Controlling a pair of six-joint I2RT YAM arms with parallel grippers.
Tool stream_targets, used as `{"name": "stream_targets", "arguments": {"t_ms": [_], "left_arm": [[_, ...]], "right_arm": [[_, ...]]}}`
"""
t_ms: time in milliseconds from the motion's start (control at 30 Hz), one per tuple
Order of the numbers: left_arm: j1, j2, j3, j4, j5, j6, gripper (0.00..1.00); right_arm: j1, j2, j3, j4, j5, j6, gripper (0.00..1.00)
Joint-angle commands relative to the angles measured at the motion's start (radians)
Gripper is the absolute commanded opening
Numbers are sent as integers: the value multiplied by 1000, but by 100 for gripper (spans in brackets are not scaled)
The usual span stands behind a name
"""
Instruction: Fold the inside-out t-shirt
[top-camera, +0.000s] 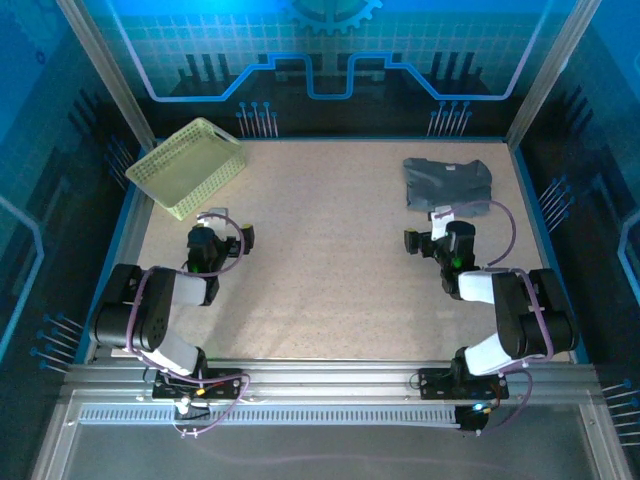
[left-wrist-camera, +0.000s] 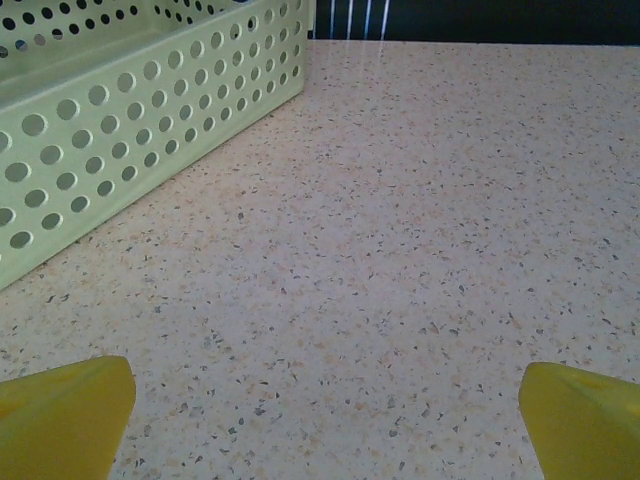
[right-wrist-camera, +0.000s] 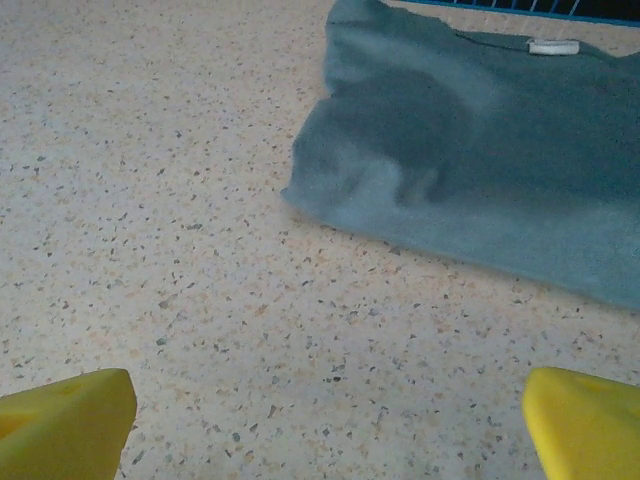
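Note:
The inside-out t-shirt (top-camera: 447, 183) lies as a compact dark slate-grey bundle at the table's far right. In the right wrist view the t-shirt (right-wrist-camera: 480, 160) spreads across the upper right, a small white tag (right-wrist-camera: 553, 46) at its far edge. My right gripper (top-camera: 428, 226) rests just in front of it, a short way off the fabric, jaws wide with bare table between the yellow fingertips (right-wrist-camera: 70, 420). My left gripper (top-camera: 207, 225) sits low on the left side, open over bare table, yellow fingertips (left-wrist-camera: 60, 410) far apart.
A pale yellow-green lattice basket (top-camera: 190, 165) stands at the far left, tilted to the table edges, its perforated wall (left-wrist-camera: 120, 130) close ahead of the left gripper. The speckled tabletop (top-camera: 330, 240) stretches between the arms. Blue rails border the table.

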Motion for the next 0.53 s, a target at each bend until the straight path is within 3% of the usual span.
{"name": "stream_targets", "arguments": {"t_ms": [0,500], "left_arm": [[12,3,13,35,1,-5,99],[9,3,15,35,-31,-14,99]], "right_arm": [[4,5,0,86,33,1,100],[-4,4,6,71,-2,-3,100]]}}
